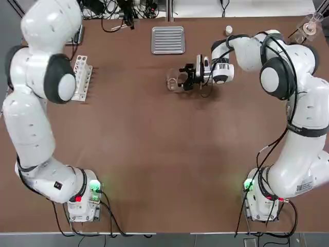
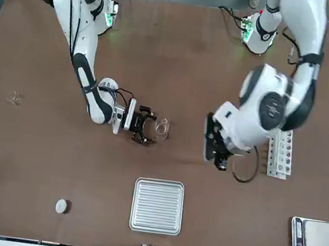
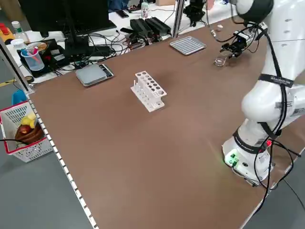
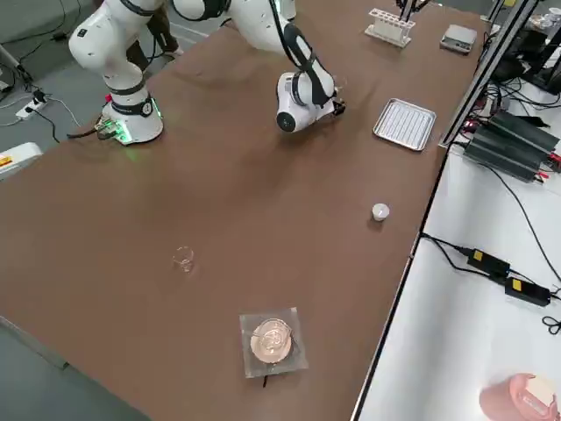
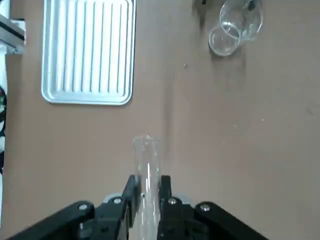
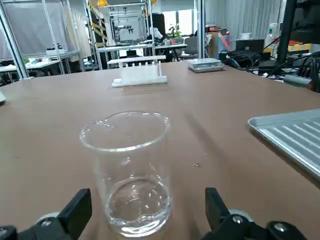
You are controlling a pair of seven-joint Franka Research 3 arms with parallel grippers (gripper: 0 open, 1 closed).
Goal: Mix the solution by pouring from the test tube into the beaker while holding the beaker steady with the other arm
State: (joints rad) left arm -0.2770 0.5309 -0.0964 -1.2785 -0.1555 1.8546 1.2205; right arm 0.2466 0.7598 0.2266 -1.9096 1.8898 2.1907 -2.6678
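pretty sure the pour's done, so rack (image 1: 82, 78) next for the test tube (image 5: 147, 167) pinched in my left claw (image 5: 148, 185) beside it. Right claw (image 6: 149, 197) is wide open at the beaker (image 6: 132, 175) mid-table, gripping nothing. Right wrist view shows liquid inside, top view doesn't

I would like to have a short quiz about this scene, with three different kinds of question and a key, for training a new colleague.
1. True or false: the right gripper, at the beaker, is closed tightly on it.
2. What does the left gripper, raised over the table, hold?
a) the tray
b) the test tube
c) the white rack
3. Fill in: At the bottom of the beaker there is some clear ____.

Key: 1 false; 2 b; 3 liquid.
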